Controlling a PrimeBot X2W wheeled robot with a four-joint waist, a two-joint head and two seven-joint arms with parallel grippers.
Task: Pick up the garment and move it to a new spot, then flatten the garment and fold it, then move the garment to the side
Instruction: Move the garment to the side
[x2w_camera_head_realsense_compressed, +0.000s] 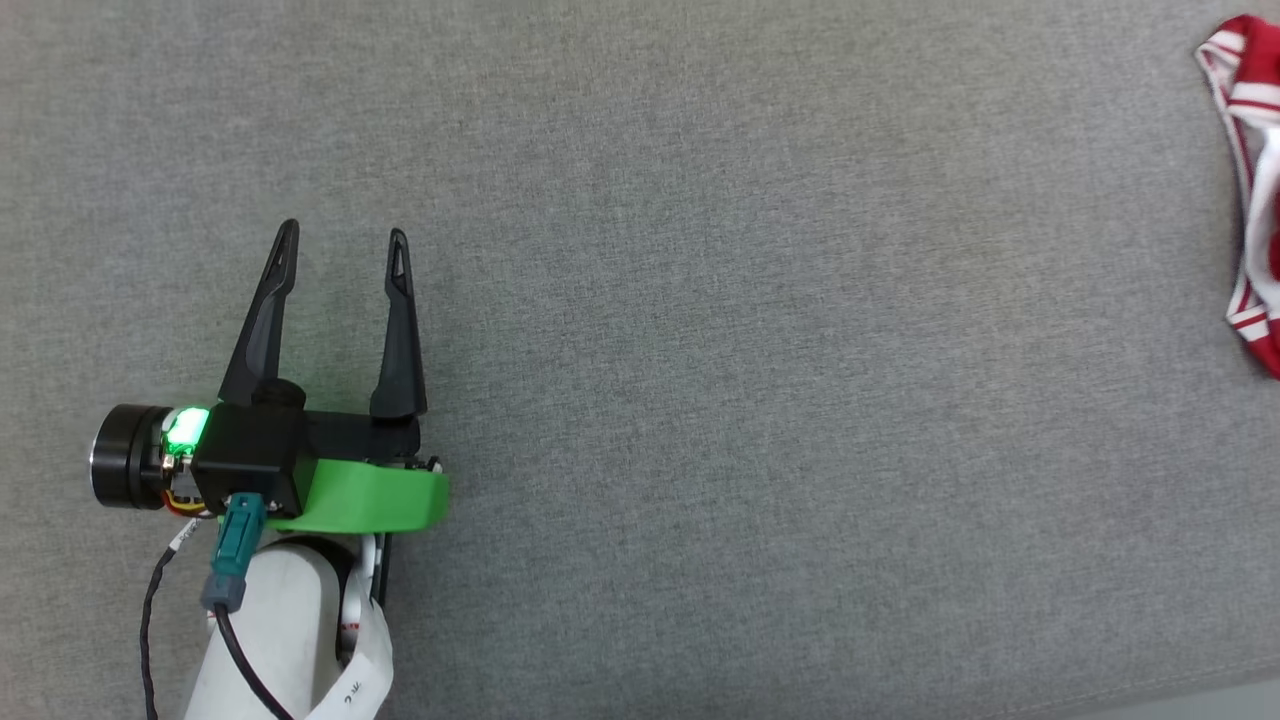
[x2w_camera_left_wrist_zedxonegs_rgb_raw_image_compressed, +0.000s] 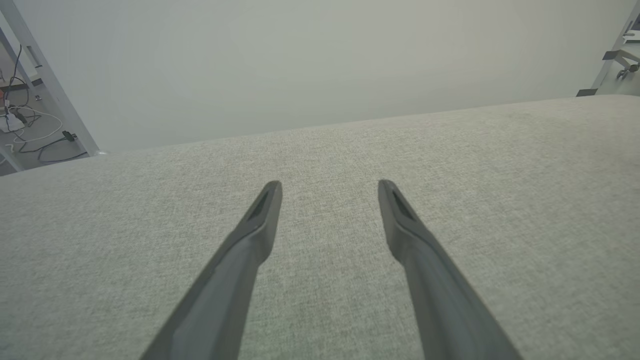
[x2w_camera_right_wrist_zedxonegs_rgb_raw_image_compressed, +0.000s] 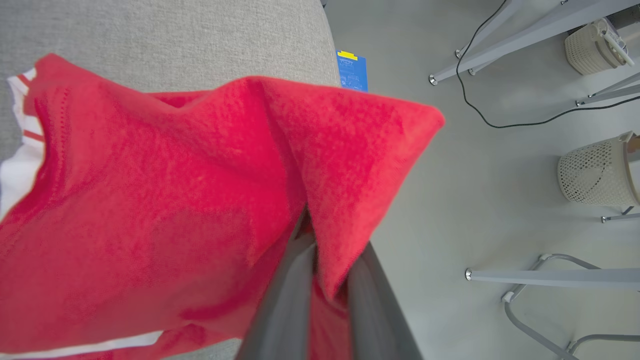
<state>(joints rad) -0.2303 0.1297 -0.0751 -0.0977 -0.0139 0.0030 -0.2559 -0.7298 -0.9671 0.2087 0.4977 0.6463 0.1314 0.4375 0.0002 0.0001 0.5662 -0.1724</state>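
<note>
Left tool (x2w_camera_head_realsense_compressed: 344, 230) spread, hovering over grey surface (x2w_camera_head_realsense_compressed: 750, 300); right tool (x2w_camera_right_wrist_zedxonegs_rgb_raw_image_compressed: 324, 257) pinching garment (x2w_camera_right_wrist_zedxonegs_rgb_raw_image_compressed: 150, 200).

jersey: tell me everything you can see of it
The jersey is red, soft, slightly fuzzy-looking cloth with a white sleeve edged in red-and-white stripes. It is crumpled, not flat. The right gripper is shut on a raised fold, whose pointed corner shows against the floor beyond the table edge. The rest drapes onto the grey table. In the head view its striped trim lies at the far right.
</note>
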